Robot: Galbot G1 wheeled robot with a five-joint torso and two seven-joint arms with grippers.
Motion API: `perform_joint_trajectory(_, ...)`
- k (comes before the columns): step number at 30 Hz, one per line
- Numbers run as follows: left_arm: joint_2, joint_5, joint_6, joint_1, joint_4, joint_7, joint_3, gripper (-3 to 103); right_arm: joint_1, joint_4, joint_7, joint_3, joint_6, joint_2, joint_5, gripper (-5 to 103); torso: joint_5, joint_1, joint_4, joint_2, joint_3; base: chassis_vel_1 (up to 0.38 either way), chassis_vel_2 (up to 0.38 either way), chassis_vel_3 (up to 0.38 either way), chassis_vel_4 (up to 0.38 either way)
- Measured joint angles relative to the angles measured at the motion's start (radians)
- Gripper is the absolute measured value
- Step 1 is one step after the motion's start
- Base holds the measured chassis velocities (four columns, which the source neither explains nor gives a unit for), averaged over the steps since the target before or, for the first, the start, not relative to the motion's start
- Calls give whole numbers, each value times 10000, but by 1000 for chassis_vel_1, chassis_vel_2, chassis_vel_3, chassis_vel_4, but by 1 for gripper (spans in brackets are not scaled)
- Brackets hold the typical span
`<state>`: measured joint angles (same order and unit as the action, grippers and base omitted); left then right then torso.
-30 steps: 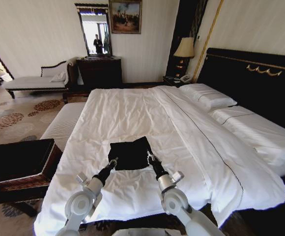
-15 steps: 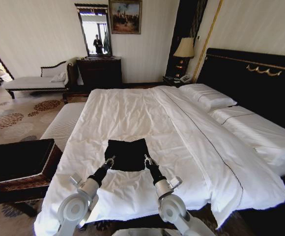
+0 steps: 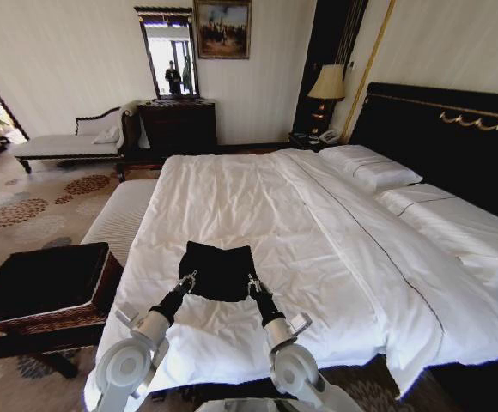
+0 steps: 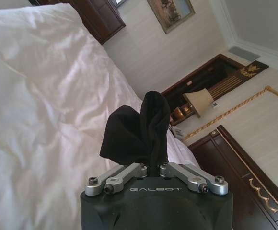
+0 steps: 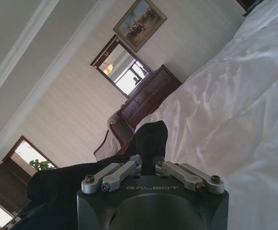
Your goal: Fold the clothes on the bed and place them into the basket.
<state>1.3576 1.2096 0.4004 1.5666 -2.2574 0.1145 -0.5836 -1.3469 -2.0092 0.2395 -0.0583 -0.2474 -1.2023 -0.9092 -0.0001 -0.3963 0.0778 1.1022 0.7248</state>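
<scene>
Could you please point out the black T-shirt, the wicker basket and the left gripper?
black T-shirt [image 3: 221, 268], head view, middle of the folded cloth.
wicker basket [image 3: 47, 319], head view, near woven wall.
left gripper [image 3: 185, 281], head view, its tip at the shirt's edge.

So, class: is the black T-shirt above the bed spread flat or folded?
Folded: the T-shirt is a compact bundle held above the bed, its near edge pinched by the left hand and right hand.
</scene>
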Motion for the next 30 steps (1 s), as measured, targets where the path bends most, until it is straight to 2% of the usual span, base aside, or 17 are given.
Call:
perform_joint_trajectory(17,-165,271,-22,-79,48,-23,-576,6,196,451,-113,-147,-140,-280,266,7,-2,8,-1,4,-4,413,238,-411,-230)
perform_joint_trajectory(21,-164,356,-32,-64,36,-35,-850,6,307,536,-119,-203,-151,-348,287,7,-7,6,-7,3,-3,185,99,-72,-102)
perform_joint_trajectory(23,-140,435,-32,-41,30,-54,-1076,6,412,644,-120,-244,-245,-399,297,7,-2,-1,4,-1,1,-7,48,59,-70)
perform_joint_trajectory(30,-52,460,-40,5,104,-163,-1408,6,588,761,-205,-248,-539,-515,272,7,6,-3,6,-3,3,-53,-34,45,28)
